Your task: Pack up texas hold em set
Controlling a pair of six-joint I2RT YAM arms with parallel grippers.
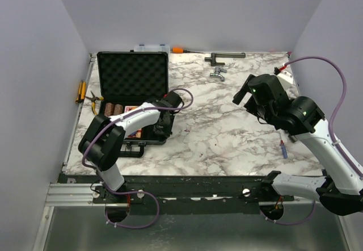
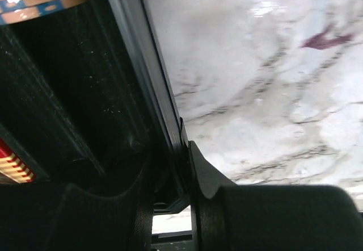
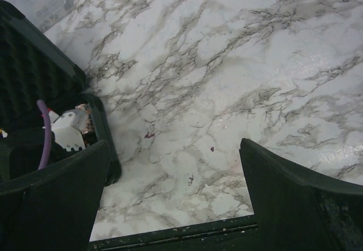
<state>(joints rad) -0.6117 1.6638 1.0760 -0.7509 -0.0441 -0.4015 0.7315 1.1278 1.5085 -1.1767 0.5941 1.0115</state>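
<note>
My left gripper (image 2: 177, 205) grips the case (image 2: 154, 92) by its right wall, right gripper (image 3: 176, 168) hangs open, so next I'd drag the case to the right.

A: The case (image 1: 100, 78)?
B: Black all over, with its foam lining (image 1: 133, 78) dimpled in an egg-crate pattern.
A: And inside?
B: Brown chip stacks (image 1: 113, 109), and a red card deck (image 2: 14, 166) striped with pale lines.
A: The table (image 1: 238, 132)?
B: White marble with grey veins, and a dark red fleck (image 3: 149, 134) here and there.
A: Anything bright?
B: Yellow handles on the pliers (image 1: 94, 99), an orange end on a tool (image 1: 177, 50) at the back, purple cables (image 1: 317, 58) on black-and-white arms (image 1: 309, 114)
</note>
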